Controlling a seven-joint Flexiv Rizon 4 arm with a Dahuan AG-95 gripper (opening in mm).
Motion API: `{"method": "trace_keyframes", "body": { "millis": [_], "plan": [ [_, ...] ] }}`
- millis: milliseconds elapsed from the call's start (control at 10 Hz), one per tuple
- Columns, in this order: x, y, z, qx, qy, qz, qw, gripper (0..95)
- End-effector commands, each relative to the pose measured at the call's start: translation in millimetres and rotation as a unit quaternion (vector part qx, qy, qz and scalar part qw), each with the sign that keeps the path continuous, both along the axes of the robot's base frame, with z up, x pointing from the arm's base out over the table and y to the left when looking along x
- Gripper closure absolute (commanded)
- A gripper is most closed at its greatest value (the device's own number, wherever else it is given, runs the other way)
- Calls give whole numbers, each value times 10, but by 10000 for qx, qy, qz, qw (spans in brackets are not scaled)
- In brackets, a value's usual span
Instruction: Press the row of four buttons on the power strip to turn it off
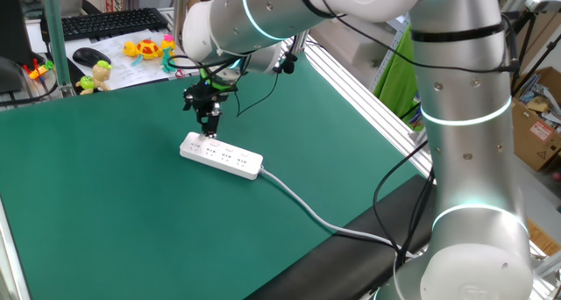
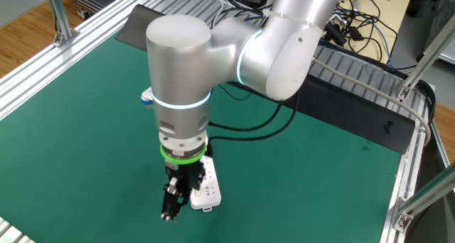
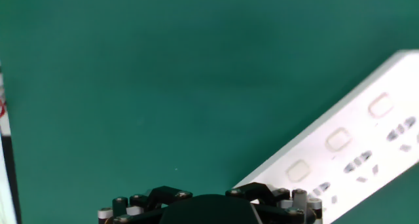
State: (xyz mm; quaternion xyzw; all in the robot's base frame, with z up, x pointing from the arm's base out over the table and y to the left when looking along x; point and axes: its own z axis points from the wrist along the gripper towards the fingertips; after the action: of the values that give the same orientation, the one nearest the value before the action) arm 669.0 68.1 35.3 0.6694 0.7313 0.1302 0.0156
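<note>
Three buttons [image 3: 338,139] plain only in hand view; fixed views: spread jaws over power strip [image 1: 222,154].

- power strip [image 1: 221,154]: smooth white plastic, slight sheen
- table mat [image 1: 105,203]: matt green, looks fine-grained
- arm [image 1: 460,116]: glossy silver-grey shell
- frame rails [image 2: 92,30], upper left: ribbed bare metal

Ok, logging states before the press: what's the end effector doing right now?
End effector: open, holding nothing, poised over one end of the power strip.
</note>
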Motion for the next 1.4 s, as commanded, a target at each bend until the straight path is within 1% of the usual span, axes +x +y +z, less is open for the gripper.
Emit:
{"method": "trace_keyframes", "body": {
  "millis": [100, 200, 300, 400, 500, 600, 700, 800, 900, 1000, 1100, 1200, 1300, 1400],
  "plan": [
    [-41, -26, 115, -310, -72, 1114, 9933, 0],
    [-61, -16, 144, -485, -56, 1611, 9857, 0],
    [-84, -8, 178, -587, -32, 1970, 9786, 0],
    [-135, 1, 252, -728, -4, 2535, 9646, 0],
    [-189, 6, 327, -822, 28, 3110, 9468, 0],
    [-222, 5, 372, -960, 110, 3449, 9337, 190],
    [-303, -2, 479, -1276, 220, 4025, 9062, 190],
    [-350, -28, 547, -1370, 205, 4357, 8894, 190],
    [-385, -74, 608, -1592, 307, 4754, 8647, 190],
    [-418, -115, 661, -1819, 432, 5178, 8348, 190],
    [-455, -144, 708, -1954, 456, 5319, 8227, 190],
    [-525, -192, 789, -2036, 488, 5571, 8037, 190],
    [-569, -239, 843, -2024, 491, 5712, 7940, 190],
    [-598, -277, 878, -1992, 457, 5828, 7865, 0]
  ]
}}
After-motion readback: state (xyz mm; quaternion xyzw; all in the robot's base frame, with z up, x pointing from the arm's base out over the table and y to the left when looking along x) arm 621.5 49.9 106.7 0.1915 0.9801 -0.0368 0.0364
